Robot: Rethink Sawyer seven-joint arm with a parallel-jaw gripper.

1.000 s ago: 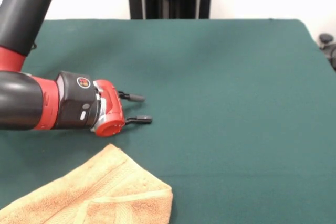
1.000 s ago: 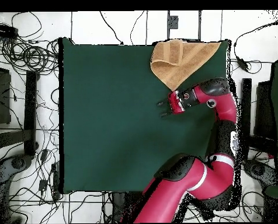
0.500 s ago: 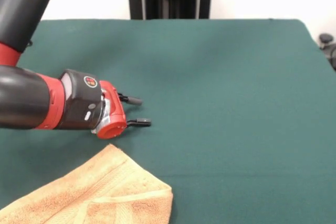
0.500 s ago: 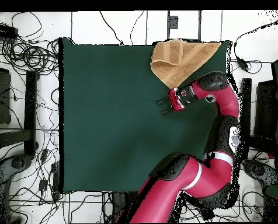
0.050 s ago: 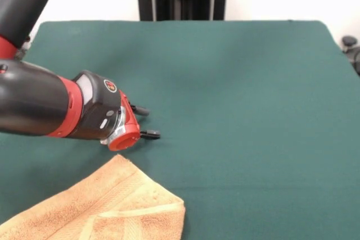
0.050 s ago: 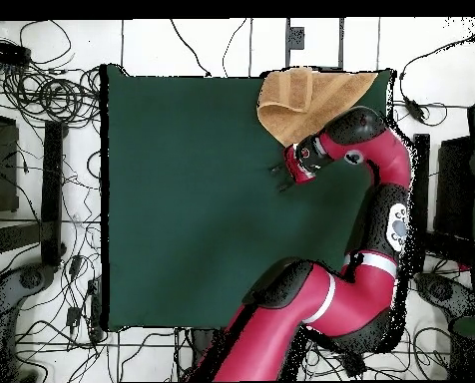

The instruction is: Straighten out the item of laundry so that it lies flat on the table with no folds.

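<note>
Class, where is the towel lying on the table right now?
In the front view, the towel lies folded at the table's near-left corner, just below the open gripper, not touching it.

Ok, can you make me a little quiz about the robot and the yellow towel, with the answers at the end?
1. True or false: the gripper is holding the towel.
2. Which is the towel closest to in the overhead view? A) the middle of the table B) a corner of the table C) the floor
3. Fill in the blank: one part of the towel is doubled over, so it is not yet lying ____.

Key
1. False. The gripper is open and empty, over bare table beside the towel.
2. B.
3. flat.
</note>
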